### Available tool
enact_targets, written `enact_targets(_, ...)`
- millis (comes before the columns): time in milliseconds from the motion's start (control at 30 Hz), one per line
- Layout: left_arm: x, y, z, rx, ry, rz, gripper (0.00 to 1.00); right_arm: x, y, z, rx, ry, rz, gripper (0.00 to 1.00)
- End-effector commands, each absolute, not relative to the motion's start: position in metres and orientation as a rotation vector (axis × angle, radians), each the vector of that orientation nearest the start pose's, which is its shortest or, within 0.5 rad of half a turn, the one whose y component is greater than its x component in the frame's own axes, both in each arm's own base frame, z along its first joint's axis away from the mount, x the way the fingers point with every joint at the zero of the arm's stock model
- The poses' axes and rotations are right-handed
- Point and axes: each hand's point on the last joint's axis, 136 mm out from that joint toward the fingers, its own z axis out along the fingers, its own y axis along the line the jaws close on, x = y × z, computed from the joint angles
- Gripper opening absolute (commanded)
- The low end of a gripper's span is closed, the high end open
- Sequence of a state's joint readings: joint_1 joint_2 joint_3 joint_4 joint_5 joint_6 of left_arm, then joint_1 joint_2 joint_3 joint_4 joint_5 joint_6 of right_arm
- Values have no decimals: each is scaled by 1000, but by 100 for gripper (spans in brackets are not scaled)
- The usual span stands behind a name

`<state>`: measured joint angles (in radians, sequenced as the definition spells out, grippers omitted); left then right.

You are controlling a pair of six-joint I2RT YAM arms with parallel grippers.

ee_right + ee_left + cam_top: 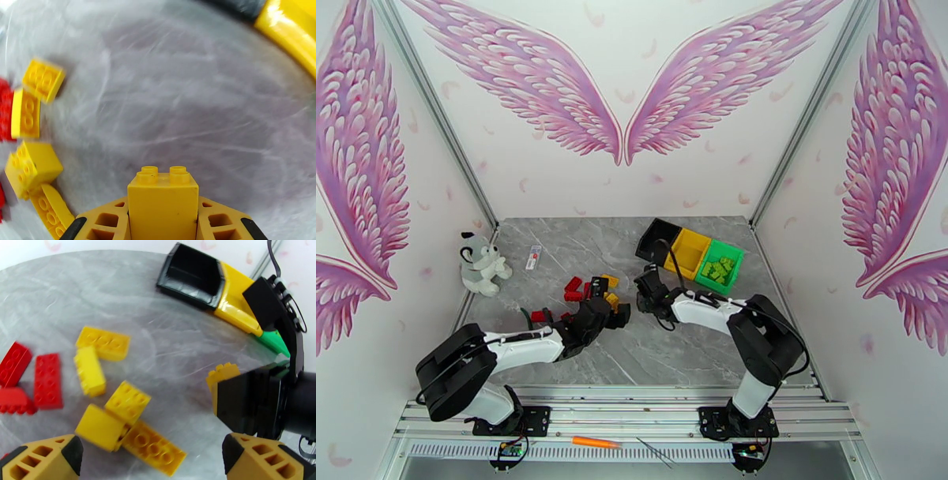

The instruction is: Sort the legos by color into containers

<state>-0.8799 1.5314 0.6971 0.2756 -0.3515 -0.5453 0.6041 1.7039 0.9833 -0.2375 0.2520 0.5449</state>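
Gripping yellow lego (162, 197) in right jaws over mid bench (671, 355), containers (687, 249) at 1 o'clock from it. Holding left jaws wide open over loose yellow legos (127, 398), red ones (48, 380) at 9 o'clock.

flat stone-look tabletop (577, 245): grey, pale marbled veining.
square plastic bins: black bin (657, 237), yellow bin (689, 249), green bin (730, 248).
small studded plastic bricks: light green bricks (720, 271), red bricks (48, 380), loose yellow bricks (103, 343), tall yellow brick (162, 201).
lattice-moulded plastic fingers (106, 223): ochre, black outer edges.
arm links (521, 347): white, with black joints.
soft plush dog (482, 267): grey and white.
small tube (534, 257): white and orange.
wall panels (537, 79): white, printed with pink-to-purple feathered wings and scattered pink feathers.
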Motion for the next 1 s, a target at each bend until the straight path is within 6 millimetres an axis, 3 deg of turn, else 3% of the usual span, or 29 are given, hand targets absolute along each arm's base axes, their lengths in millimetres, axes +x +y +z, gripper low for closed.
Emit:
enact_targets(0,328,-315,138,225,2064,-567,99,388,180,92,95,2422,200,32)
enact_targets(267,373,-377,170,350,2007,-634,99,448,90,127,396,2307,141,29)
enact_targets(467,405,-414,192,412,1958,-674,99,490,58,123,496,2310,114,31)
enact_targets(567,415,-421,197,414,1954,-688,99,504,52,117,507,2333,107,38)
enact_targets(733,417,-416,205,404,1941,-676,99,513,53,129,484,2322,118,59)
enact_targets(967,408,-387,203,325,1937,-633,99,504,78,149,393,2286,231,68)
